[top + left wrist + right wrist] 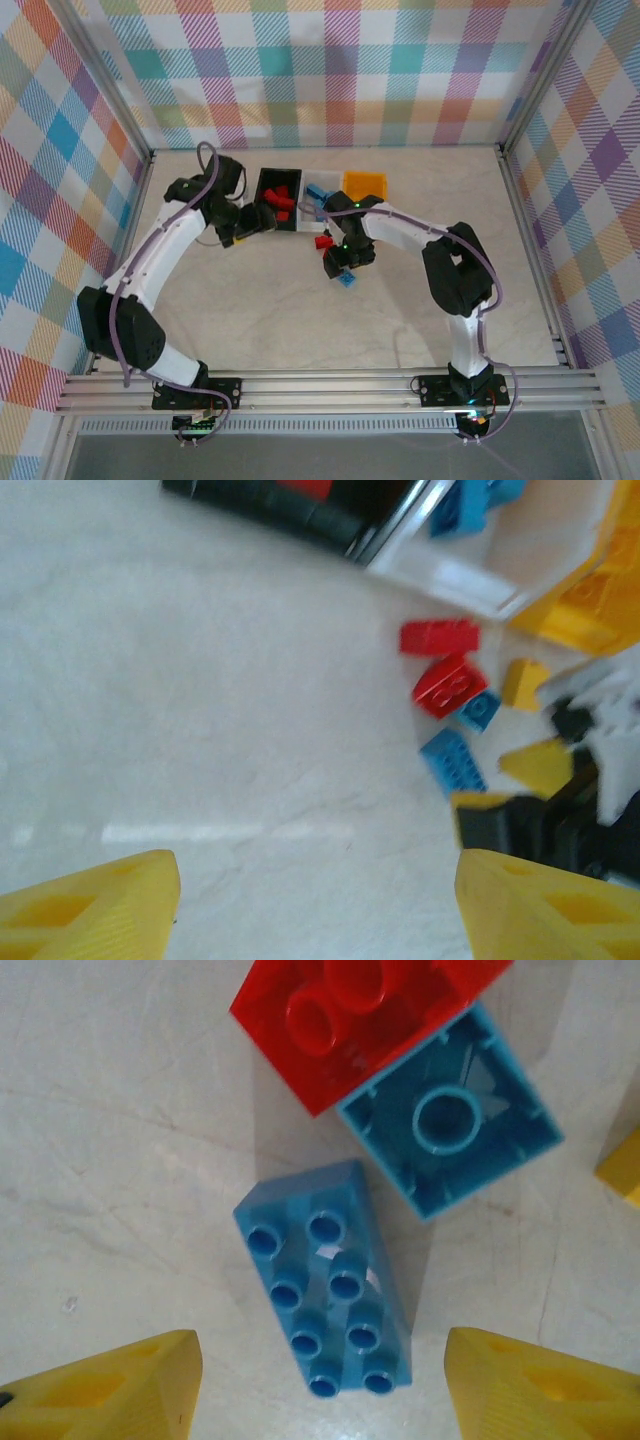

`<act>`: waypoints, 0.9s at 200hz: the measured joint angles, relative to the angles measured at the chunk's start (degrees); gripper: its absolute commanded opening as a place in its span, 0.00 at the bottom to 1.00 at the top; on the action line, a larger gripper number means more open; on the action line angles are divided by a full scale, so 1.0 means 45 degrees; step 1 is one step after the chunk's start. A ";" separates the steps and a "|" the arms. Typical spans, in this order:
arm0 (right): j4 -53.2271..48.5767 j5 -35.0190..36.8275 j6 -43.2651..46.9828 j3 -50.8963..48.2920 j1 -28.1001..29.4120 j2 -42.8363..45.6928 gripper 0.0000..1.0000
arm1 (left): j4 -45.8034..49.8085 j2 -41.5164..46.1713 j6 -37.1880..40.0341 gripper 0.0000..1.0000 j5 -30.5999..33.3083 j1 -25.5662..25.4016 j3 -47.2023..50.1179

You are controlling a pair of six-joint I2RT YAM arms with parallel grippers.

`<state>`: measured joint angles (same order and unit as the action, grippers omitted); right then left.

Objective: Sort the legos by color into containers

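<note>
Jaws of the right gripper [320,1380] stand apart astride the long blue brick [325,1290] on the table [120,1160], seemingly poised to pinch it, while the left gripper [315,900] gapes empty near the black bin [283,173].

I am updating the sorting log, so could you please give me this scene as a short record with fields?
black bin: red bricks inside
white bin: blue bricks inside
yellow-orange bin: contents unclear
left gripper: open, empty, over bare table
right gripper: open, straddling blue eight-stud brick, studs up
beside it: upturned blue brick, red brick
also unsorted: loose yellow bricks
</note>
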<state>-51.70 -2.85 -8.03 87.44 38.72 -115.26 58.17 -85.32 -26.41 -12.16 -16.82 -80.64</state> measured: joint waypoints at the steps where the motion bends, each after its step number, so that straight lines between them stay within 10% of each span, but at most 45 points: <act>1: 0.0000 0.0015 0.0000 0.0015 0.0000 -0.0019 0.65 | 0.0010 0.0049 -0.0005 0.74 -0.0005 0.0000 0.0083; 97: -0.0223 0.0534 0.0136 0.0699 0.0437 -0.1253 0.59 | -0.0685 0.1175 -0.0719 0.74 -0.0534 0.0000 0.2064; 180: -0.0151 0.0831 -0.0622 0.0544 0.0593 -0.1253 0.36 | -0.1355 0.2404 -0.1379 0.75 -0.1175 0.0000 0.3599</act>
<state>-52.38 0.89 -10.83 89.89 41.39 -120.90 52.07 -74.50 -32.62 -17.45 -16.82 -64.45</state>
